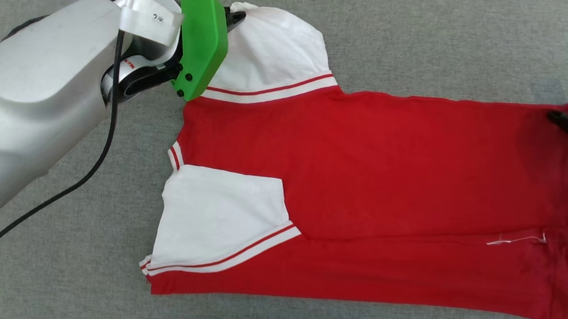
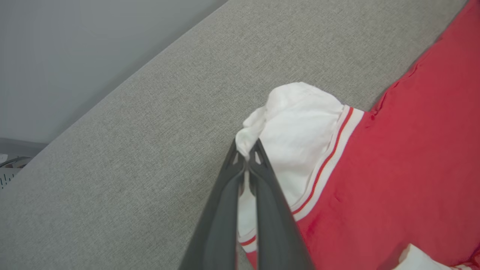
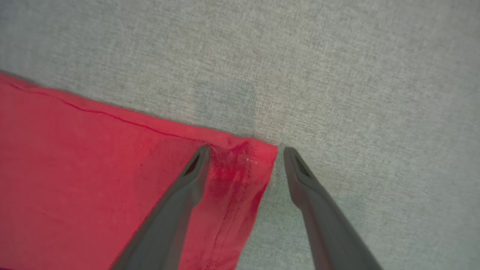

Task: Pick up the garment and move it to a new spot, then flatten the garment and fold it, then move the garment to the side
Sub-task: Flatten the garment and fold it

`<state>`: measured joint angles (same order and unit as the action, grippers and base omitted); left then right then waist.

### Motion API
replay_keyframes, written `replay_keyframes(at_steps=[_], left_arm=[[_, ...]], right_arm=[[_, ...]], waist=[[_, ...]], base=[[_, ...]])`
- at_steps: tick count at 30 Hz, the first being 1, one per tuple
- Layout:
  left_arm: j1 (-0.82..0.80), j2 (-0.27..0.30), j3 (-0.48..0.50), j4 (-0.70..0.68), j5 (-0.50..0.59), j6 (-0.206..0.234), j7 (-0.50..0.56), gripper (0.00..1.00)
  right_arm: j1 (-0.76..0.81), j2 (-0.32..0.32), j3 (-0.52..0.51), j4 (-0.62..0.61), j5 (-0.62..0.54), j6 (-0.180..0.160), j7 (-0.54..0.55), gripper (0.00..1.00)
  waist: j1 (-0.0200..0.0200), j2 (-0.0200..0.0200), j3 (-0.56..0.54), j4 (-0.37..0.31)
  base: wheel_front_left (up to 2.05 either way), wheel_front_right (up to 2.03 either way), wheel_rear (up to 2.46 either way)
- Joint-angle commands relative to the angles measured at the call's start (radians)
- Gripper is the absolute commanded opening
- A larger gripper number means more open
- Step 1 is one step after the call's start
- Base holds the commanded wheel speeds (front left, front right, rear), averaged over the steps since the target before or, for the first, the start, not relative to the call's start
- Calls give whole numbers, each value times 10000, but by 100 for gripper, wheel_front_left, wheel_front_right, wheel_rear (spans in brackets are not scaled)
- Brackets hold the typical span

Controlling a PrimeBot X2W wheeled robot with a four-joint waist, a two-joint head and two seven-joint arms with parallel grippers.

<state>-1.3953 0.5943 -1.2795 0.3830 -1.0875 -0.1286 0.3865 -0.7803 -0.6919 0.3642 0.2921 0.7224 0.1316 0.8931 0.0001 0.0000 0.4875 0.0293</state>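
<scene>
While flat, garment (image 1: 386, 175) apparently half-folded.

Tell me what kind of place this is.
Probably an indoor lab or test room set up for folding: a broad surface covered in grey woven fabric, a plain pale wall beyond its edge, and the garment spread on it.

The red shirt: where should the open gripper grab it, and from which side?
The hem corner of the shirt, from above, right gripper astride its bottom edge: it lies flat and free on the grey surface, opposite the sleeve the left gripper pinches.
</scene>
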Motion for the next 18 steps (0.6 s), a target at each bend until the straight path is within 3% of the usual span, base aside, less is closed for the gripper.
replay_keyframes(at_steps=[1,8,9,10,18], left_arm=[[-159,-51,10,-2,129,-21,-102,0],[-187,-73,3,86,104,-21,-295,0],[-170,-64,2,123,92,-21,-322,0],[-155,-53,2,159,88,-21,-340,0],[358,30,-4,590,172,-21,-686,0]], right_arm=[[-136,154,89,278,-22,-9,-64,100],[233,439,1000,1168,277,-9,-276,100],[245,421,1083,1235,337,-9,-387,6],[217,396,1106,1280,346,-9,-578,0],[-17,85,1431,1271,695,-9,-2669,0]], waist=[[-1,0,263,192],[-1,0,388,216],[-1,0,366,199],[-1,0,346,185],[-1,0,-475,79]], base=[[0,0,0],[0,0,0],[0,0,0],[0,0,0],[0,0,0]])
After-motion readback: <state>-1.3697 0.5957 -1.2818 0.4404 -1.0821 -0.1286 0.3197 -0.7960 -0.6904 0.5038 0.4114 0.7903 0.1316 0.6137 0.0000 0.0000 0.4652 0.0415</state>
